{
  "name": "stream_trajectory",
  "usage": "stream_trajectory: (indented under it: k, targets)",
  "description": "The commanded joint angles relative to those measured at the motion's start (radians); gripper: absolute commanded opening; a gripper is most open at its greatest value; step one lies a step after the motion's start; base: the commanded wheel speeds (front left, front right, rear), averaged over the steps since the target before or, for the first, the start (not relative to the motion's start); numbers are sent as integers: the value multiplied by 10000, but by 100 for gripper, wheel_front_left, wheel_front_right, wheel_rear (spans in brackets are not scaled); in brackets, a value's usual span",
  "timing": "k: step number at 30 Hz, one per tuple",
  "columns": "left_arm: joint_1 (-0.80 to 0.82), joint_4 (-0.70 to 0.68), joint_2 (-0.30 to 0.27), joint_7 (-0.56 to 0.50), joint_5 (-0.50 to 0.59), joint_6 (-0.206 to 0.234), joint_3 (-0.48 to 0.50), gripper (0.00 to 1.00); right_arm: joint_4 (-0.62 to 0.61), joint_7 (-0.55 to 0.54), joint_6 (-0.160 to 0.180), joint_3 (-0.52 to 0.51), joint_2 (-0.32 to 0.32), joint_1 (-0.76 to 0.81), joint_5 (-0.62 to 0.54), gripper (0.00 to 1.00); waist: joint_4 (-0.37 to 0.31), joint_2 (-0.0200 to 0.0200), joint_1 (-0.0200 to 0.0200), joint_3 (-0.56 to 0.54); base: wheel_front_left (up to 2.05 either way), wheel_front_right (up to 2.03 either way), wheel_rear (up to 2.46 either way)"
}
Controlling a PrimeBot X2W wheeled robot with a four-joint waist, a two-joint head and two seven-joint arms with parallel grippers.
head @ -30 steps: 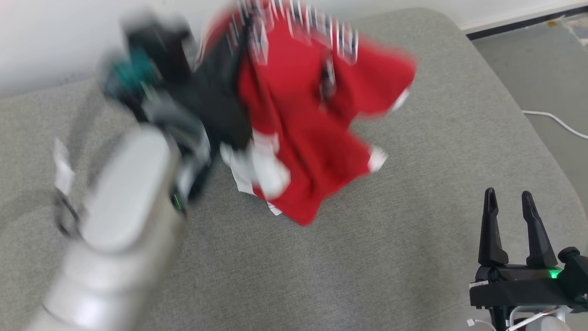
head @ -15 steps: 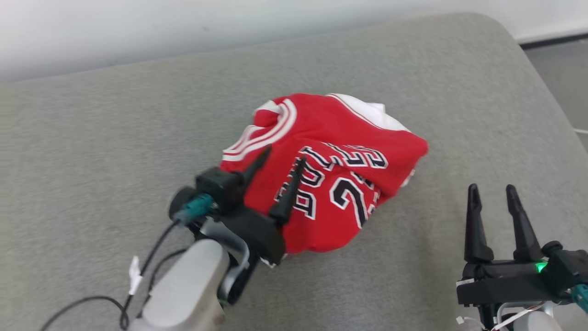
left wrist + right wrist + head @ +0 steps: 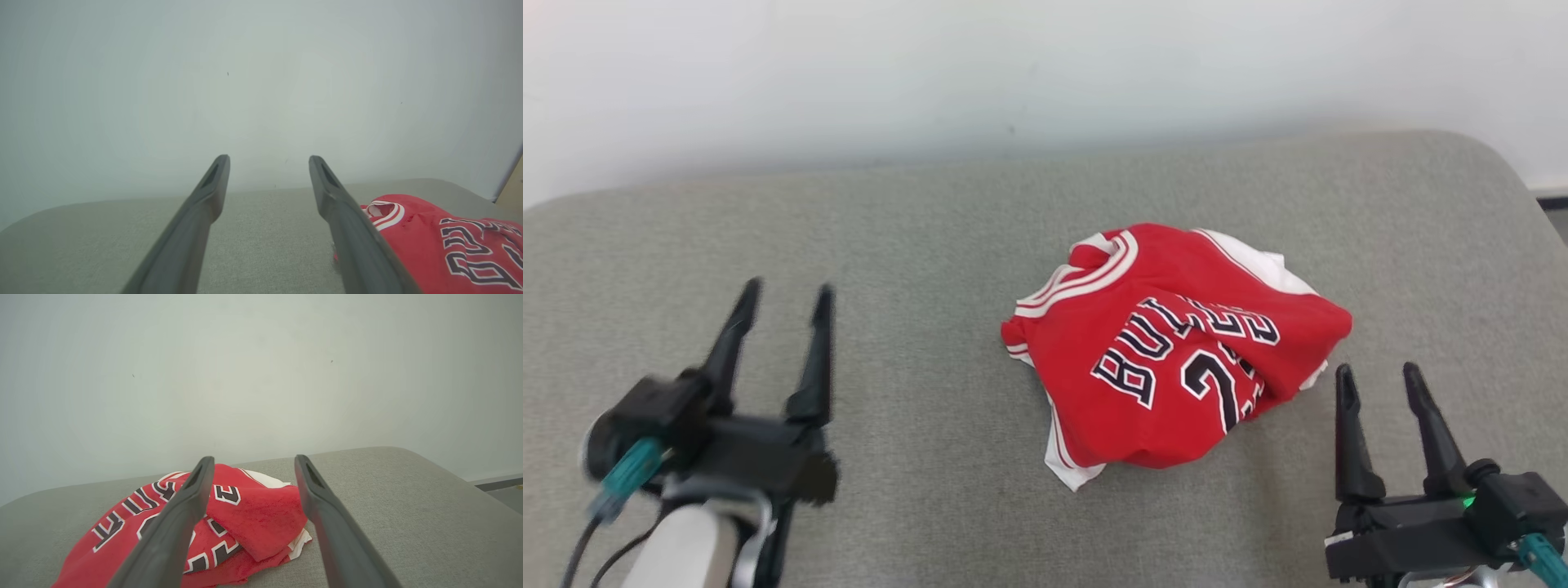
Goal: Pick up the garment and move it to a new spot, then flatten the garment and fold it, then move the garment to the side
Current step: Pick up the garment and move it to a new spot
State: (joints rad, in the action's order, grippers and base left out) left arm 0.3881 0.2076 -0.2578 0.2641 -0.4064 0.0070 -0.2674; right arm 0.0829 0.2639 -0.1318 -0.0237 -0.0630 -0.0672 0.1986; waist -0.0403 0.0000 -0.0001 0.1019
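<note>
garment (image 3: 1094, 425) lay crumpled in a red heap on the grey cushion (image 3: 915, 245), a little right of the middle in my head view and touched by neither claw; its black lettering (image 3: 1131, 376), edged in white, faced up and ran across creased folds, so i could not read all of it; the striped collar trim (image 3: 1086, 282) sat on the heap's far left side, and white fabric showed at the far edge and at the near left corner; my left gripper (image 3: 790, 286) hovered well to the left of the heap, fingers spread apart with nothing between them, a teal connector (image 3: 629, 474) showing at its wrist; through the left wrist view the same gripper (image 3: 268, 159) pointed toward the pale wall (image 3: 261, 81), with the garment (image 3: 449, 245) off past its right finger; my right gripper (image 3: 1377, 369) stood just beside the heap's near right edge, jaws also wide and empty, a green light (image 3: 1466, 500) glowing on its body; in the right wrist view its fingers (image 3: 192, 506) framed the garment (image 3: 253, 514), which lay ahead and to the left of them on the cushion (image 3: 408, 506); i could not tell whether the left fingertip brushed the cloth.
</note>
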Motion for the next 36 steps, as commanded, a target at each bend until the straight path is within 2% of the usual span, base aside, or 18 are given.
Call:
stream_trajectory:
  k: [1,4,7,15,20,26,36]
  targets:
    - [-487,-233,-94,4,149,47,306,100,3,8,21,74,-50,179,-77,100,511,0,1,-583,0,0,0]
    - [-1503,-803,-193,5,345,168,1080,100,40,8,21,271,-203,268,-57,100,557,0,1,-736,0,0,0]
    - [-2414,-1258,-27,4,537,136,1659,100,73,8,21,375,-342,405,-4,100,607,0,1,-889,0,0,0]
    - [-3976,-1373,624,6,1208,-338,2129,100,83,8,21,558,-500,729,20,100,685,0,1,-1020,0,0,0]
    - [-4327,-1112,1157,7,1640,-735,2452,100,270,8,21,572,-514,912,150,100,744,0,1,-998,0,0,0]
    - [-4351,-981,1478,7,1964,-1031,2776,100,417,8,21,561,-421,1022,130,100,746,0,1,-991,0,0,0]
    - [-4381,-1050,1751,7,2300,-1196,3007,100,507,8,21,585,-359,1005,95,100,638,0,1,-1018,0,0,0]
